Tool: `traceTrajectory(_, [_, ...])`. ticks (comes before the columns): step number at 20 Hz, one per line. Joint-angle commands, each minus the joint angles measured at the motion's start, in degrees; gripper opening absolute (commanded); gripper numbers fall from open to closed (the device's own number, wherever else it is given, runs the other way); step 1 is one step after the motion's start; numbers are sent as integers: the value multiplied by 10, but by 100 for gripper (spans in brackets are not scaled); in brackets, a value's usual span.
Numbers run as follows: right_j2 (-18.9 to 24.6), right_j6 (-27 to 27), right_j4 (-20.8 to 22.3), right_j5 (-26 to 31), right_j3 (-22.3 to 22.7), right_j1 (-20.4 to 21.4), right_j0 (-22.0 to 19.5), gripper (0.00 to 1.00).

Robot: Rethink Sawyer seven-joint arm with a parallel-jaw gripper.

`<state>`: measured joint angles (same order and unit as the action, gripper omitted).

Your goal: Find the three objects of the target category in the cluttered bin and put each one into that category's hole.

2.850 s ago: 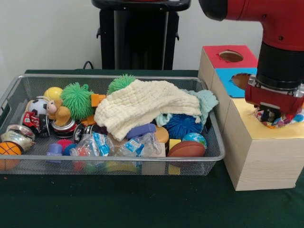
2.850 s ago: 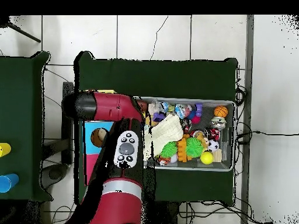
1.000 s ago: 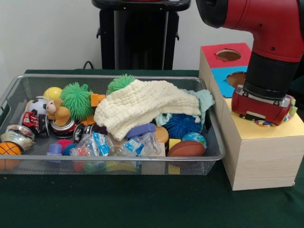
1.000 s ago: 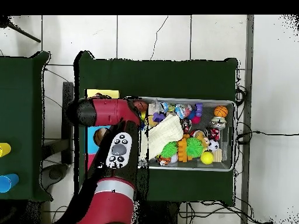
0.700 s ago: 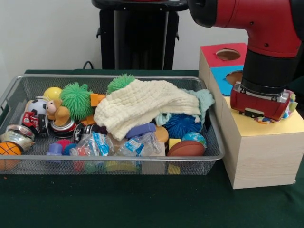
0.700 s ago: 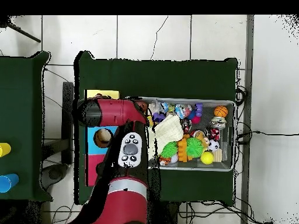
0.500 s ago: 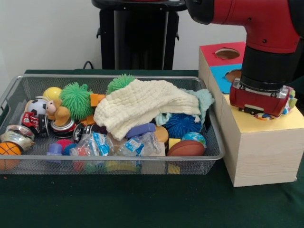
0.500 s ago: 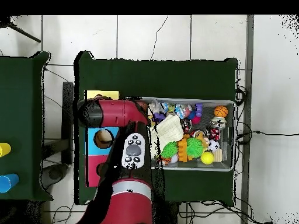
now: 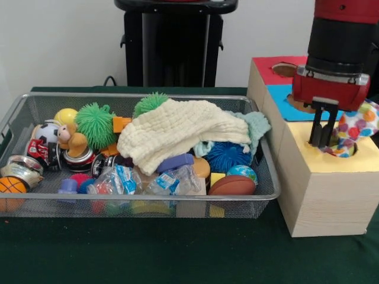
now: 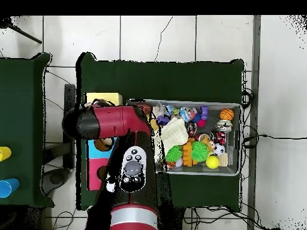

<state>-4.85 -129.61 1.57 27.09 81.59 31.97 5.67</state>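
Your hand [image 9: 323, 144] hanging over the yellow box [image 9: 323, 183], fingers close together and gripping nothing, dotted cloth [image 9: 354, 131] bulging half out of its hole just beside them, bin [image 9: 148, 206] sitting left on the desk [image 9: 148, 251]

- Bin [image 9: 23, 106]: silver wire mesh, metallic sheen.
- Yellow-topped box [image 9: 323, 192]: pale wood with visible grain, matt; the top is smooth.
- Polka-dot cloth [image 9: 354, 127]: soft printed fabric.
- Cream cloth [image 9: 177, 133]: waffle-textured, rough.
- Surface [image 9: 148, 248]: dark green cloth, matt.
- Pincer [image 9: 323, 142]: black, matt; the shell above it is glossy red.
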Motion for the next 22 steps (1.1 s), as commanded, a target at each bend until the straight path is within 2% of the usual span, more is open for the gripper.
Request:
traceTrajectory(1, [-85, 3, 100, -74, -3, 25, -50, 0])
traceTrajectory(2, [-90, -5, 110, -88, -10, 16, -47, 0])
traceTrajectory(4, [-66, 2, 107, -76, -10, 7, -65, 0])
traceTrajectory(7, [18, 45, 78, -21, 13, 9, -121, 0])
traceTrajectory(11, [81, 74, 53, 43, 18, 15, -157, 0])
traceTrajectory(15, [87, 79, 66, 74, -18, 8, -158, 0])
traceTrajectory(18, [91, 77, 78, 73, -29, 5, -157, 0])
traceTrajectory(22, [63, 69, 110, 70, -36, 10, -130, 0])
